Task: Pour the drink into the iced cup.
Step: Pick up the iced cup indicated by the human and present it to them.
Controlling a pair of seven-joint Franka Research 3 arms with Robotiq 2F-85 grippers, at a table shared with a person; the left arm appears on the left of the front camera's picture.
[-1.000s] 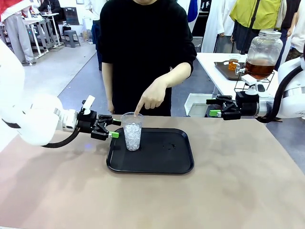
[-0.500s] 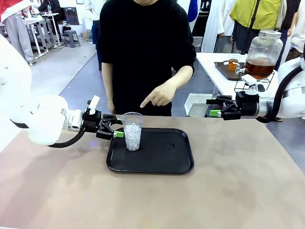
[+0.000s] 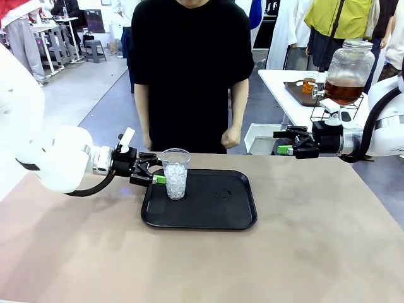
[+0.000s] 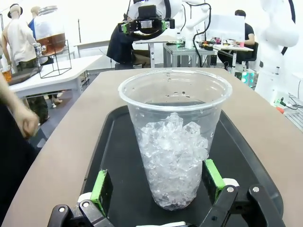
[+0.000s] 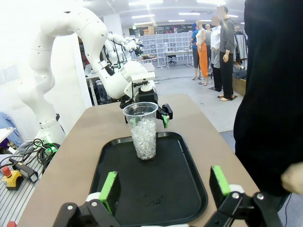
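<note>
As the tray (image 3: pixel 214 213) sits on the tan table (image 3: pixel 315 252), left claw (image 3: pixel 156 170) straddles the iced cup (image 3: pixel 175 177) — right claw (image 3: pixel 281 142) gapes too.

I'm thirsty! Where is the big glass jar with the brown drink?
In the front view, the big clear glass dispenser jar stands far right on a white side table, beyond the right gripper.

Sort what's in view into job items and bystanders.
Job: iced cup; drink in the dispenser jar; left gripper, open at the cup.
Bystanders: black tray; right gripper, open, holding nothing; small glass beside the jar.
</note>
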